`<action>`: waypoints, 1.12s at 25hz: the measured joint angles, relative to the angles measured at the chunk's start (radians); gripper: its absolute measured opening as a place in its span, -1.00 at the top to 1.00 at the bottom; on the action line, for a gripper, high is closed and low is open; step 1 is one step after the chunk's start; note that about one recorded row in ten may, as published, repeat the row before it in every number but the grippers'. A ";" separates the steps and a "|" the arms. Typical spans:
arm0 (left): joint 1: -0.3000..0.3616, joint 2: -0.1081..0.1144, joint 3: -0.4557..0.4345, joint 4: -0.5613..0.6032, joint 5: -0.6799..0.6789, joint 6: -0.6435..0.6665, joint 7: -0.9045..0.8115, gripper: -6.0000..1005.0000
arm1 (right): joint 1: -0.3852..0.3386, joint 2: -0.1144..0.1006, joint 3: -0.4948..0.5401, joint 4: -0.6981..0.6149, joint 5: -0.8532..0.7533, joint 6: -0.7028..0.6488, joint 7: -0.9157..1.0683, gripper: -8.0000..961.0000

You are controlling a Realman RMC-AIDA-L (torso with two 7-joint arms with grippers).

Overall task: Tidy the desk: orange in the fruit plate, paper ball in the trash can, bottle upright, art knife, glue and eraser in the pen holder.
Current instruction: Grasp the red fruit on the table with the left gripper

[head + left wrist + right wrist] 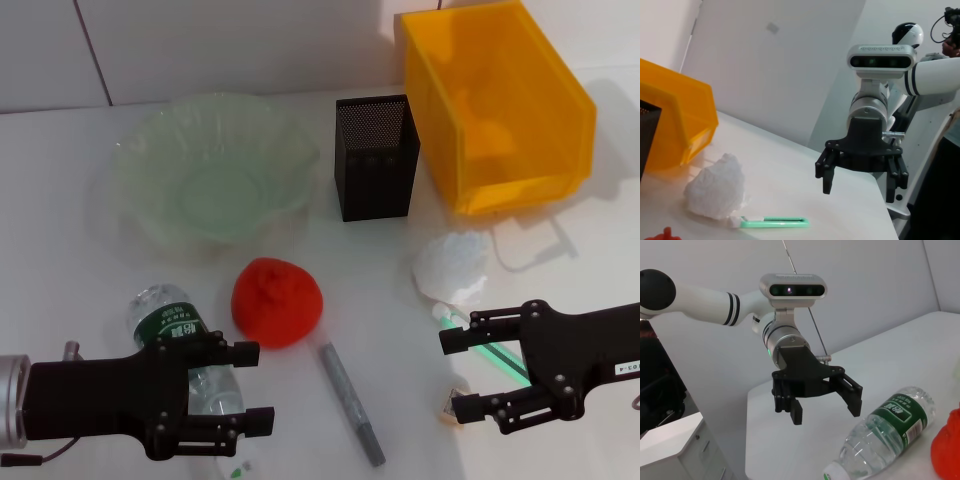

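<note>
Both arms hover low over the white surface [60,260]. The left end effector [250,385], fingers spread wide, sits over the lying bottle [180,345] beside the orange [277,300]. The right end effector [455,375], equally wide, hangs near the paper ball [453,265] and eraser [449,405].

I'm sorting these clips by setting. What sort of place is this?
Probably a robot lab set up as a messy desk: a white table against a bare wall, with a mesh pen holder, a yellow bin, and a second robot-like figure behind.
</note>
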 joint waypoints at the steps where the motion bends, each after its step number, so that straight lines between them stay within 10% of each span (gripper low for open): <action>1: 0.000 0.000 0.002 0.000 0.000 0.005 0.002 -0.59 | 0.000 0.000 0.000 0.000 0.000 0.000 0.000 -0.62; 28: -0.013 -0.001 -0.101 -0.001 -0.053 -0.147 0.119 -0.52 | -0.022 -0.002 0.012 -0.008 0.001 0.010 0.000 -0.62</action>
